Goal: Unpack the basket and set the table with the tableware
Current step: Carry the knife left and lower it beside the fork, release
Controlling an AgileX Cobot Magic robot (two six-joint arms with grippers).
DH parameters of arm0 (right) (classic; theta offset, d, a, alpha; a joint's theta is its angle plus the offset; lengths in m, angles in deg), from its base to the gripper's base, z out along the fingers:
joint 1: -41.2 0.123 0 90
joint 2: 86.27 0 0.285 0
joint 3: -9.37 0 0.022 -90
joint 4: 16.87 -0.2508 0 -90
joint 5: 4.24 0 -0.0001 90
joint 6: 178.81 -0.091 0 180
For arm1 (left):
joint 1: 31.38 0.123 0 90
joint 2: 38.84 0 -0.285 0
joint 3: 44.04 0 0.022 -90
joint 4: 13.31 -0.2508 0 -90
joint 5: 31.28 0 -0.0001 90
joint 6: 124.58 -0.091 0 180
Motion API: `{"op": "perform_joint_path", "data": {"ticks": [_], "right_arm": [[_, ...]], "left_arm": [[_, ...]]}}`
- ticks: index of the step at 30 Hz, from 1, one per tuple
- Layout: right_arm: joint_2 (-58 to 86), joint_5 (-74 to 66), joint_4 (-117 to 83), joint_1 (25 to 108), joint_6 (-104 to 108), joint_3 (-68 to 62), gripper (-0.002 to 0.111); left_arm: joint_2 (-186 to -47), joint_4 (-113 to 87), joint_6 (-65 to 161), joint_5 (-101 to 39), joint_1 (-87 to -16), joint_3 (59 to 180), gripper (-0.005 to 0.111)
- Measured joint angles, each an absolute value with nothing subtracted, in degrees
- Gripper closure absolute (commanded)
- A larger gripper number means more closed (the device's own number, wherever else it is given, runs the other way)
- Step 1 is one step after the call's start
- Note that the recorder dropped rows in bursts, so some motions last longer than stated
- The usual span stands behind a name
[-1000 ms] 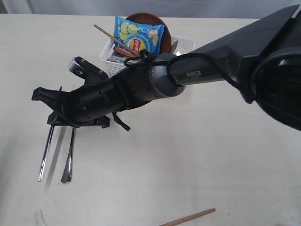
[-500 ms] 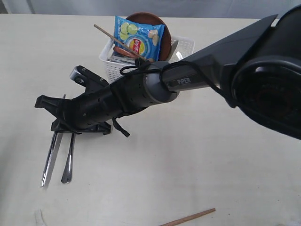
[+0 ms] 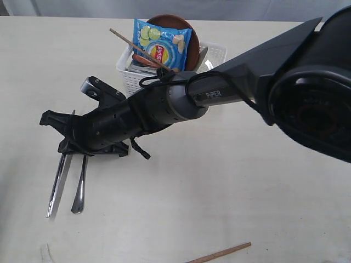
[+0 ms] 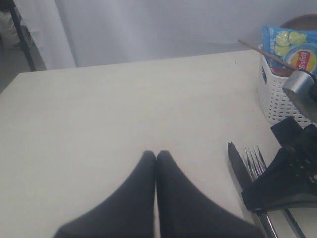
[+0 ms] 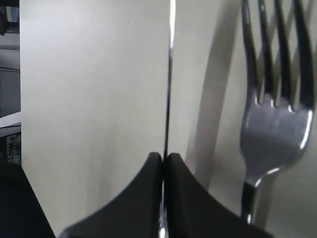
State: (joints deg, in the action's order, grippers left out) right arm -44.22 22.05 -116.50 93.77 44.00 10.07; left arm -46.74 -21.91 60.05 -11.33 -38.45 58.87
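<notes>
A blue snack bag (image 3: 167, 38) stood upright, its front printed with green lime slices and a red-and-yellow logo. A pale grey backdrop (image 4: 173, 25) hung behind it.

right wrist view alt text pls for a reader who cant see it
The right gripper is shut on a steel knife, seen edge-on as a thin bright line running away over the pale table. A steel fork lies beside it, tines pointing away from the gripper.
</notes>
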Motion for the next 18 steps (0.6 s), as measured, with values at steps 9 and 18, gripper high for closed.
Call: {"op": "perform_joint_path", "data": {"ticks": [9,18], "right_arm": [[-44.22,21.36,-116.98,93.80,43.78,10.07,0.108],[-44.22,21.01,-116.98,93.90,43.78,10.29,0.108]], "left_arm": [[-46.74,-21.91,60.05,-11.33,-38.45,58.87,0.107],[-46.74,-21.91,60.05,-11.33,-38.45,58.87,0.107]]}}
